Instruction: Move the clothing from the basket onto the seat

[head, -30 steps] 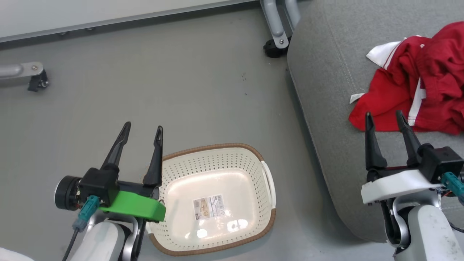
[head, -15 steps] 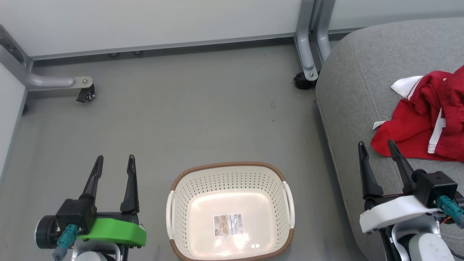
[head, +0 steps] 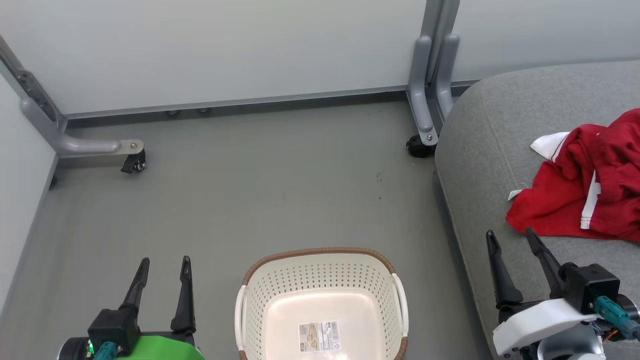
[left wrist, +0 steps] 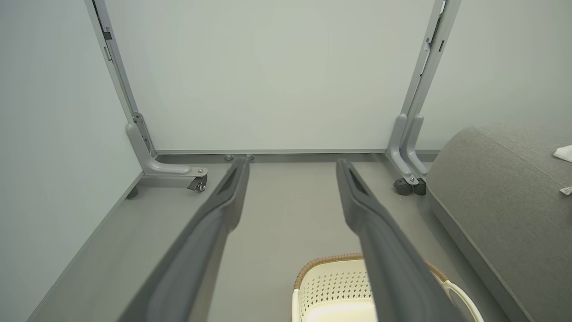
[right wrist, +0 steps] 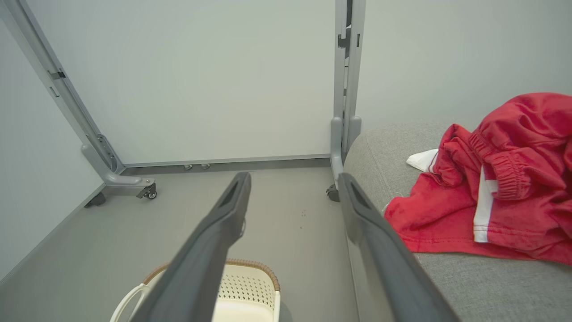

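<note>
The red clothing (head: 585, 192) with white stripes lies bunched on the grey seat (head: 480, 165) at the right; the right wrist view also shows the clothing (right wrist: 487, 197) on the seat (right wrist: 491, 286). The cream basket (head: 320, 280) with a brown rim stands on the floor at bottom centre, holding nothing but a paper label. My left gripper (head: 164, 262) is open to the left of the basket, above the floor. My right gripper (head: 510, 235) is open over the seat near its left edge, just short of the clothing. In the left wrist view the basket (left wrist: 330, 286) sits low at right of centre, partly behind the right finger.
Pale partition walls enclose the grey floor at the back and left. A wheeled metal foot (head: 95, 150) stands at the left, and a grey post with a caster (head: 425, 115) stands beside the seat's far corner.
The head camera has tilted up and turned, so the basket sits lower in view and more wall shows. Both grippers stay open; the left one now stands clear of the basket's rim.
</note>
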Motion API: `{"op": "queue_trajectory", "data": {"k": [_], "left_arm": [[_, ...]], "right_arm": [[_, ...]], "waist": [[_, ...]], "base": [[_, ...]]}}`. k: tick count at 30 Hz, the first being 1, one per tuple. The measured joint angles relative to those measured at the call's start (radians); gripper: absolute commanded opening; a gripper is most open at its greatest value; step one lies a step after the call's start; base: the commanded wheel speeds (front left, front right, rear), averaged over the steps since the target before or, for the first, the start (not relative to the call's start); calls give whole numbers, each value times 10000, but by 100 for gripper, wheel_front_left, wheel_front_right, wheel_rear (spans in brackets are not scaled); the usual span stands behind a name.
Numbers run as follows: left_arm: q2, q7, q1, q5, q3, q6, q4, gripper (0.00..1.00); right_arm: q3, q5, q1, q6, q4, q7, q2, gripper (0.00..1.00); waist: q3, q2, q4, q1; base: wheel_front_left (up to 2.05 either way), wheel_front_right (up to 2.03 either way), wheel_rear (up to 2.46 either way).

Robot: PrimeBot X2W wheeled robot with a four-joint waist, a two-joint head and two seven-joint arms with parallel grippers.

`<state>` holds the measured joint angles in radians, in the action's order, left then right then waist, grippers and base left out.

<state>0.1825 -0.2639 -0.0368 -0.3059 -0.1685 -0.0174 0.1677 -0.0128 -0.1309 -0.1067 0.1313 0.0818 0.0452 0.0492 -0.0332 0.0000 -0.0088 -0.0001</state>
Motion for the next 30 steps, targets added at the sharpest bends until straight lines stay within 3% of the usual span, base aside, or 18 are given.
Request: {"op": "queue_trajectory", "data": {"k": [30], "left_arm": [[-376,0,-196,608,345,368,673,100]], "right_arm": [[171,-54,-330,0,217,-221,0,100]], "waist": [[244,0,-3,0]], "base": [[0,0,0]]}}
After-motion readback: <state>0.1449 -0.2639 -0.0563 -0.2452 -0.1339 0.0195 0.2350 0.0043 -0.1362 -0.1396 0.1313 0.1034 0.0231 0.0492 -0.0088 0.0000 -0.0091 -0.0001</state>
